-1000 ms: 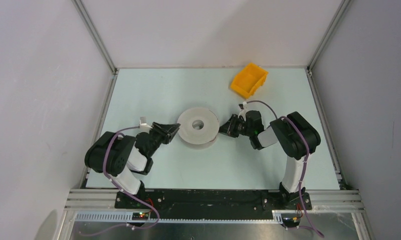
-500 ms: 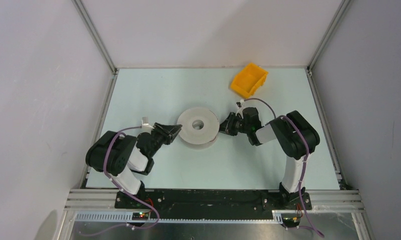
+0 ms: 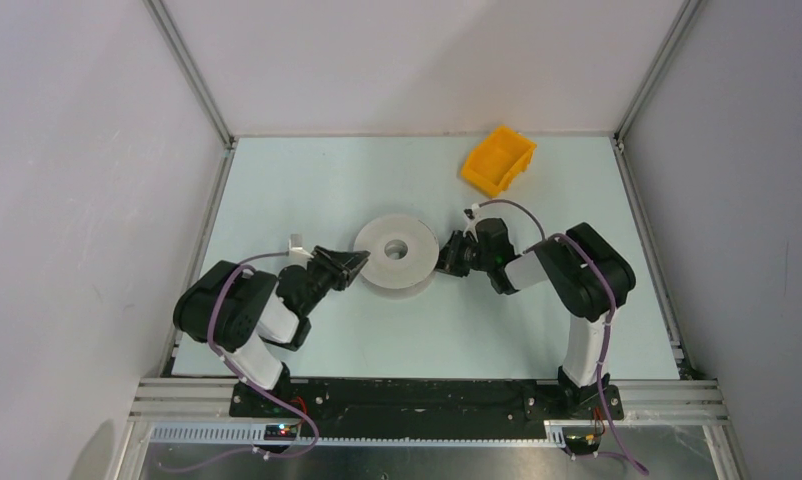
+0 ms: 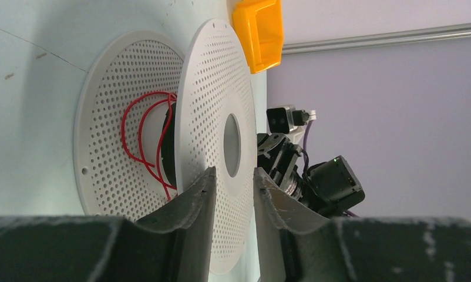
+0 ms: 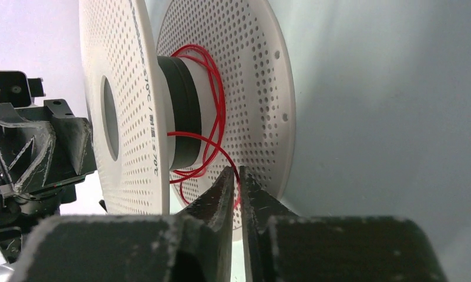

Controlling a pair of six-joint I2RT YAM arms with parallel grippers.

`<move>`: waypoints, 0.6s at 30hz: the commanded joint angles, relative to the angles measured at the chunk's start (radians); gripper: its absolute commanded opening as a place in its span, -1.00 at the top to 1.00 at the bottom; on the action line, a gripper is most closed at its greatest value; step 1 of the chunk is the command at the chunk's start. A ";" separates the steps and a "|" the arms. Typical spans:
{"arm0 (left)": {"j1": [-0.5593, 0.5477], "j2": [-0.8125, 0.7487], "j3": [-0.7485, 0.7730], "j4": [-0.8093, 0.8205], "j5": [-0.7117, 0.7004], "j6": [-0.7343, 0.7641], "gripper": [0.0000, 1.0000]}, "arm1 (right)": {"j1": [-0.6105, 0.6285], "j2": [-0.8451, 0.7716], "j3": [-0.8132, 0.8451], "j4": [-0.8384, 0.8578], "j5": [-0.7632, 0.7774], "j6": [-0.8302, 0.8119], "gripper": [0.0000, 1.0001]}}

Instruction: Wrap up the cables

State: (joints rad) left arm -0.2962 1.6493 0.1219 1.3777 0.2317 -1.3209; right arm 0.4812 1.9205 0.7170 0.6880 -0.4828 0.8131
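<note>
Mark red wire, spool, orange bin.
red wire (image 5: 220, 108): right wrist view, loop between the flanges.
spool (image 3: 414, 238): top external view, top flange.
orange bin (image 3: 498, 160): top external view, its middle.

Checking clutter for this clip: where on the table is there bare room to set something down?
Bare: the table far-left corner, left of the bin; also the near strip between the arms' bases. Crowded: the middle, where the left end effector grips the spool rim and the right end effector pinches the wire.
</note>
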 commanded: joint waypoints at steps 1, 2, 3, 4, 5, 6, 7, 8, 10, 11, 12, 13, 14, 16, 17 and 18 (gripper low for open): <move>-0.021 0.010 0.012 0.020 -0.027 0.004 0.33 | 0.033 0.008 0.019 0.016 0.036 0.036 0.81; -0.025 0.012 0.012 0.020 -0.029 0.002 0.33 | 0.041 0.009 0.019 0.030 0.042 0.048 0.86; -0.028 0.012 0.012 0.021 -0.031 0.001 0.33 | 0.045 0.012 0.019 0.038 0.050 0.069 0.89; -0.033 0.013 0.010 0.021 -0.035 0.001 0.33 | 0.054 0.013 0.019 0.052 0.055 0.079 0.94; -0.035 0.013 0.011 0.020 -0.037 0.000 0.33 | 0.058 0.015 0.019 0.059 0.069 0.095 0.96; -0.039 0.016 0.011 0.020 -0.040 -0.003 0.33 | 0.067 0.014 0.019 0.069 0.077 0.102 0.98; -0.041 0.017 0.012 0.022 -0.041 -0.005 0.33 | 0.070 0.014 0.019 0.073 0.094 0.113 0.99; -0.044 0.017 0.013 0.023 -0.042 -0.006 0.33 | 0.078 0.014 0.019 0.079 0.103 0.122 1.00; -0.052 0.018 0.013 0.022 -0.045 -0.008 0.34 | 0.085 0.014 0.019 0.084 0.127 0.133 1.00; -0.053 0.019 0.012 0.022 -0.048 -0.008 0.34 | 0.087 0.016 0.019 0.084 0.141 0.136 1.00; -0.057 0.020 0.012 0.021 -0.049 -0.009 0.34 | 0.091 0.019 0.019 0.085 0.148 0.143 1.00; -0.059 0.020 0.012 0.021 -0.053 -0.010 0.34 | 0.092 0.021 0.017 0.089 0.157 0.146 1.00; -0.063 0.023 0.013 0.022 -0.056 -0.010 0.34 | 0.093 0.024 0.012 0.095 0.161 0.157 1.00; -0.073 0.025 0.014 0.022 -0.062 -0.012 0.34 | 0.096 0.031 0.005 0.110 0.170 0.174 1.00; -0.075 0.026 0.014 0.021 -0.068 -0.012 0.34 | 0.097 0.033 0.005 0.116 0.171 0.178 1.00; -0.080 0.028 0.015 0.022 -0.069 -0.011 0.34 | 0.098 0.037 0.004 0.118 0.171 0.185 1.00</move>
State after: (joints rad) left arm -0.3573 1.6585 0.1219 1.3899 0.1928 -1.3373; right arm 0.5690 1.9343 0.7170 0.7391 -0.3466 0.9550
